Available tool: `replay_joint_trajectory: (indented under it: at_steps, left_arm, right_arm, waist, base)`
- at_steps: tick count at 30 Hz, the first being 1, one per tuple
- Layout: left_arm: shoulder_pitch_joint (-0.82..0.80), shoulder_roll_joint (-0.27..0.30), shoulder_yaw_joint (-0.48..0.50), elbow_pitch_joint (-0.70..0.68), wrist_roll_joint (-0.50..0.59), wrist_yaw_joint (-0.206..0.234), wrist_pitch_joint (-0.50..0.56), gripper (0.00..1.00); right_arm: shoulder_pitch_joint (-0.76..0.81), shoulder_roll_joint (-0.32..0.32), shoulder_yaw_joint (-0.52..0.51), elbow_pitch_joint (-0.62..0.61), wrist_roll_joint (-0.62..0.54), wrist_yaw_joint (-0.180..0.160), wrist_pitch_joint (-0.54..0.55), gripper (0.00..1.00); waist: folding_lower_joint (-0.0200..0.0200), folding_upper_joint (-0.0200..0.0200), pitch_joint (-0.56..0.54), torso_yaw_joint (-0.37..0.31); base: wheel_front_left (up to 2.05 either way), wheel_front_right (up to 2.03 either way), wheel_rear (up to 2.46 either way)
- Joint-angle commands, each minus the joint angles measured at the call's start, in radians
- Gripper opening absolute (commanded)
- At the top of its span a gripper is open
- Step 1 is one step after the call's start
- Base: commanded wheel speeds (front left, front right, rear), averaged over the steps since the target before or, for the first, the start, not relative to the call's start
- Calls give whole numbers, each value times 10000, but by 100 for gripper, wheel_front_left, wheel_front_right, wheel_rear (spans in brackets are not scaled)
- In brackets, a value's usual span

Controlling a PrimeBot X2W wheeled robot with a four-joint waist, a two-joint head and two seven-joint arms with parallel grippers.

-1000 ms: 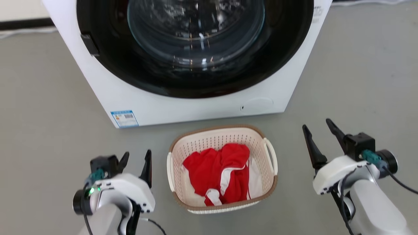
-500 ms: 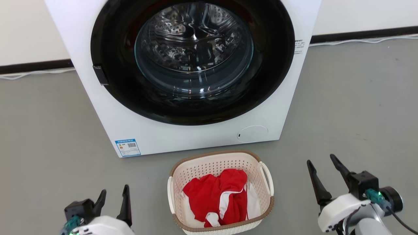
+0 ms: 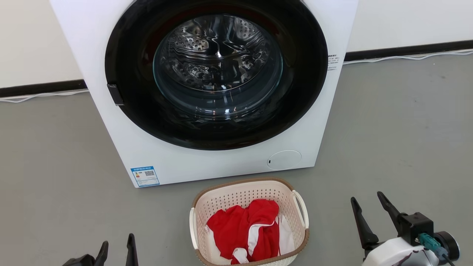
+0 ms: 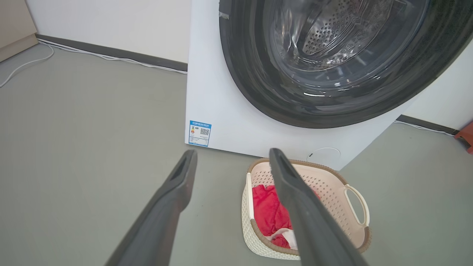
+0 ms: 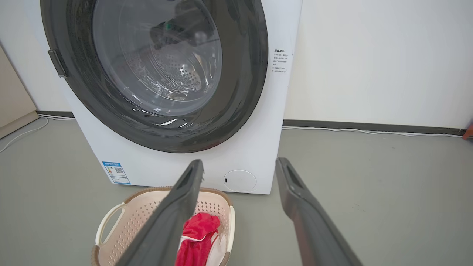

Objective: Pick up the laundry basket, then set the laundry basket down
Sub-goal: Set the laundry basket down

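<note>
The laundry basket (image 3: 240, 182) stands on the grey floor just in front of the washing machine, cream with a brown rim and white loop handles. A red and white garment (image 3: 245, 229) lies in it. My left gripper (image 3: 117, 242) is open at the bottom left, well off the basket's left side. My right gripper (image 3: 367, 197) is open to the basket's right, apart from its handle (image 3: 301, 207). In the left wrist view the basket is partly behind the open left gripper's right finger. In the right wrist view the basket is partly behind the open right gripper's left finger.
The white washing machine (image 3: 122, 147) with its round dark glass door (image 3: 218, 62) stands close behind the basket. A wall with a dark skirting and a white cable (image 3: 406, 57) runs behind it. Grey floor spreads left and right of the basket.
The head camera has moved, so the whole scene sits lower in the picture and more of the washer shows. Both open grippers appear nearer the bottom edge of the picture. The basket stays on the floor.
</note>
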Motion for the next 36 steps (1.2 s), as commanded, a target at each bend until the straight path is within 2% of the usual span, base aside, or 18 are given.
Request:
replay_joint_trajectory:
  at_steps: [1, 16, 36]
  left_arm:
    - [-181, 70, 406, -303, 83, 5, -62, 100]
    - [-51, -187, 732, -446, 289, -58, -63, 100]
    - [-176, -241, 776, -292, 354, -179, -63, 100]
  right_arm:
    - [-44, -88, 158, -294, -28, 62, -109, 100]
    - [169, -69, 128, -489, -5, 62, 23, 100]
    - [208, -45, 93, -524, 16, 62, 101, 100]
  waist:
    - [1, -1, -38, 12]
    - [1, -1, 15, -55]
    - [1, -1, 80, 1]
  base:
    - [0, 0, 0]
    - [0, 0, 0]
    - [0, 0, 0]
